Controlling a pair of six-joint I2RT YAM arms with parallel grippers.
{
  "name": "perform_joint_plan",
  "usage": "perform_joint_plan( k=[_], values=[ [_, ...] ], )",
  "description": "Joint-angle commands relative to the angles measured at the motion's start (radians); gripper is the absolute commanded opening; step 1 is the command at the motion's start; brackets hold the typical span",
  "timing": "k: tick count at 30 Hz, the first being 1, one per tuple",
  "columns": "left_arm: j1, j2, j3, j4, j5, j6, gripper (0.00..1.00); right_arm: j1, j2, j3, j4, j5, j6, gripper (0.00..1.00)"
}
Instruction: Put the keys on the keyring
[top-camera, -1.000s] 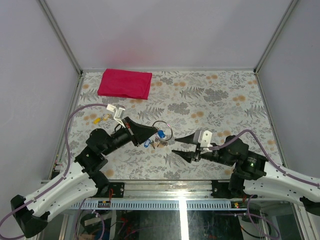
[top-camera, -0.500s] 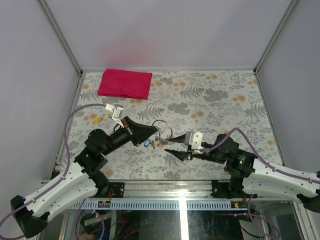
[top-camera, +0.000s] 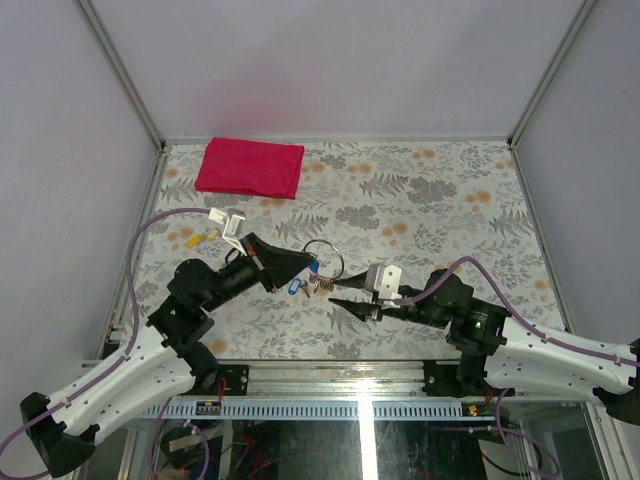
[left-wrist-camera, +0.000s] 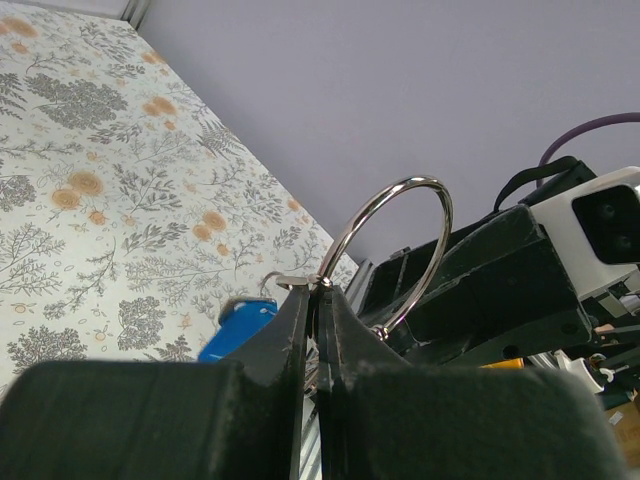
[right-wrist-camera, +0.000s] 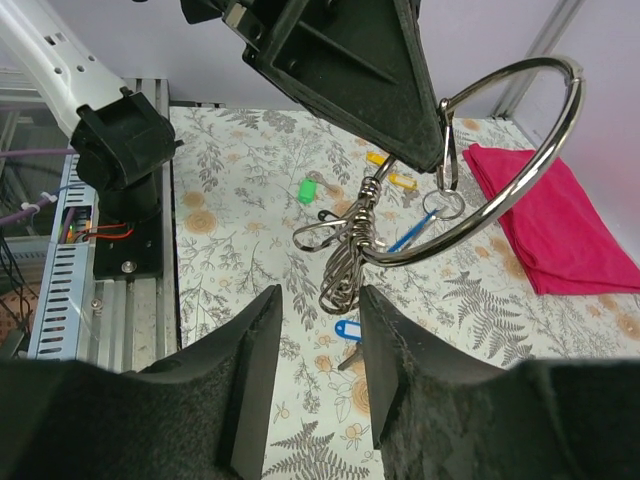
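While the left gripper (left-wrist-camera: 318, 292) has stayed clenched on the large silver wire hoop (left-wrist-camera: 400, 235), pinching it at its joint and holding it upright above the floral tabletop (top-camera: 440, 200), the right gripper (right-wrist-camera: 317, 305) has swung in from the right over the last second. It now sits just short of the hoop, fingers pointed at it. Its jaws have been narrowing on the way in, yet they stand parted with nothing between them.

Seen from the right wrist, a small bunch of thin silver wire loops dangles beneath the keyring hoop's lower arc. It hangs straight ahead of the gap between the right fingers. One small key with a bright blue plastic head (right-wrist-camera: 345, 330) lies flat on the table below the hoop. A second blue head (left-wrist-camera: 238, 325) shows just beside the hoop's pinched joint, and I cannot tell whether it hangs from anything. A small green tag (right-wrist-camera: 312, 188) and a folded red cloth (right-wrist-camera: 550, 210) lie beyond the hoop, away from the right gripper.

The approach reads as the right arm lining up to take the dangling loops while the left steadies the hoop. At least the key on the table is not yet threaded, so the task looks early. The closing pinch must catch the thin wire without jolting the hoop out of the left's hold.
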Motion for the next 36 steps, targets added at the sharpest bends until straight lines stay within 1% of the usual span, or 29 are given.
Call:
perform_joint_plan(
  k=[1,4,14,27,36],
  values=[
    [-0.003,-0.015,0.020,0.089,-0.010,-0.009,0.00,0.000,0.002,-0.005,0.070,0.035,-0.005,0.45],
    [-0.002,-0.011,0.023,0.089,-0.007,-0.009,0.00,0.000,0.003,-0.007,0.079,0.047,-0.007,0.47],
    [-0.002,0.000,0.034,0.084,-0.001,-0.003,0.00,0.000,0.019,-0.006,0.090,0.073,-0.011,0.46],
    [-0.003,-0.007,0.029,0.071,-0.006,0.001,0.00,-0.001,-0.004,-0.012,0.085,0.092,-0.003,0.30],
    [-0.003,-0.011,0.023,0.066,-0.012,0.003,0.00,0.000,-0.034,-0.011,0.056,0.106,-0.004,0.26]
  ],
)
